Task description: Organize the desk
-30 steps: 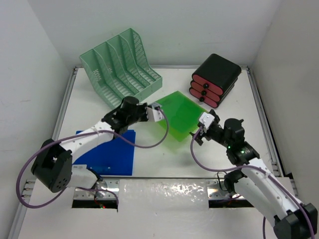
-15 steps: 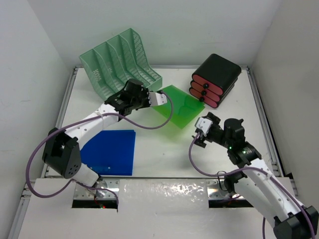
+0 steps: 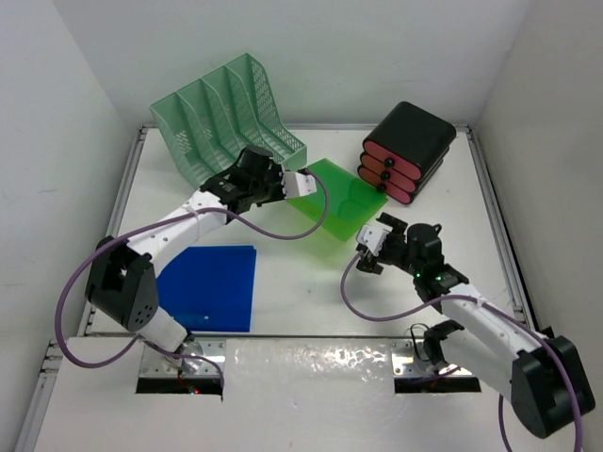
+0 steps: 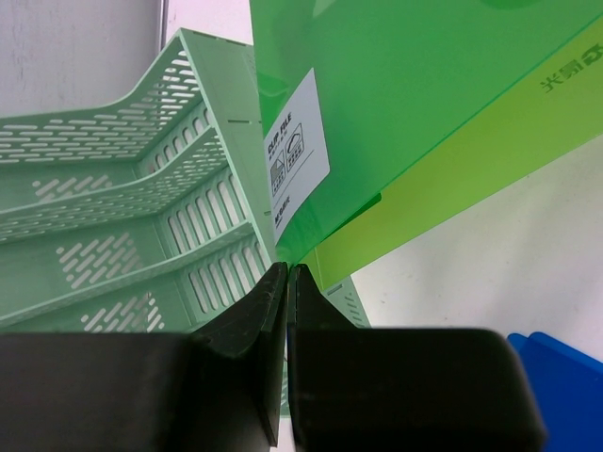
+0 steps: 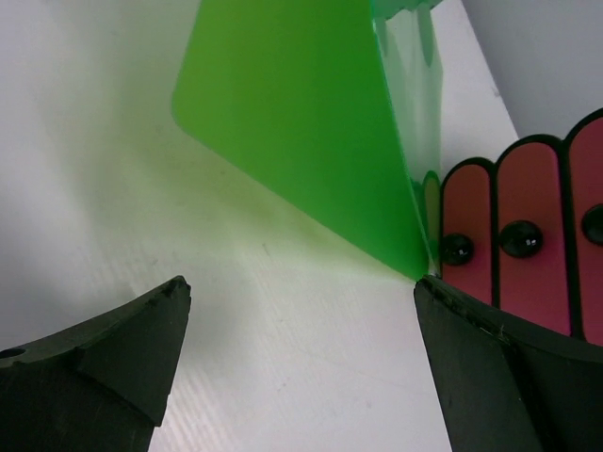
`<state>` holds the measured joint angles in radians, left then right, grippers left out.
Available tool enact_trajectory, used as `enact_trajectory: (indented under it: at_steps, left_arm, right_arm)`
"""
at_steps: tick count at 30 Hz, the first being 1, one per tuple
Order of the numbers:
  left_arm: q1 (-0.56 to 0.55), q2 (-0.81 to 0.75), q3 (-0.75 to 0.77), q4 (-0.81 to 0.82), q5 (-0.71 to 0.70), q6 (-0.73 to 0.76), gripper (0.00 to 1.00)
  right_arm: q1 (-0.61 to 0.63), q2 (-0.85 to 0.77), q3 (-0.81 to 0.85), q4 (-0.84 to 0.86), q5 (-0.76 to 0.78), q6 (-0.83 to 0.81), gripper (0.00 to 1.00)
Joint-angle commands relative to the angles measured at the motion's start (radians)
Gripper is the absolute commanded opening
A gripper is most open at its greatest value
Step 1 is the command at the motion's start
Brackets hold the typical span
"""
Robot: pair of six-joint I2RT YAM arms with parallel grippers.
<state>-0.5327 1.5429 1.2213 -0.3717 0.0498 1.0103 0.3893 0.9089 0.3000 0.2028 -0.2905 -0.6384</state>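
Left tool (image 4: 285, 275) clamped shut on green folder (image 3: 344, 202) corner, beside mint rack (image 3: 221, 118). Right tool (image 3: 369, 252) gaping wide, empty, over white table (image 3: 311, 292), which spans the enclosure beneath both arms. Blue folder (image 3: 212, 287) flat, front-left.

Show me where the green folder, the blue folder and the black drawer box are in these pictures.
green folder (image 3: 347, 202): top external view, on its flat translucent cover.
blue folder (image 3: 217, 287): top external view, on the middle of its cover.
black drawer box (image 3: 415, 132): top external view, on its black top.
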Motion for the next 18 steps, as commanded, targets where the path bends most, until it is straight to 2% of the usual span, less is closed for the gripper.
enact_trajectory:
  at_steps: [1,7,13,16,18]
  left_arm:
    - [0.008,-0.02,0.035,0.024,0.015,-0.021,0.0]
    - [0.008,-0.021,0.035,0.02,0.015,-0.012,0.0]
    - [0.008,-0.015,0.043,0.016,0.03,-0.019,0.0]
    - [0.01,-0.01,0.049,0.011,0.035,-0.022,0.0]
    - [0.008,-0.007,0.053,0.01,0.038,-0.027,0.0]
  right_arm:
    - [-0.001,0.042,0.013,0.208,0.024,-0.058,0.99]
    - [-0.015,0.2,0.079,0.326,-0.001,-0.067,0.99]
    - [-0.033,0.352,0.139,0.397,-0.105,-0.03,0.99]
    - [-0.036,0.398,0.137,0.497,-0.143,0.008,0.97]
    - [-0.036,0.424,0.165,0.527,-0.179,0.058,0.91]
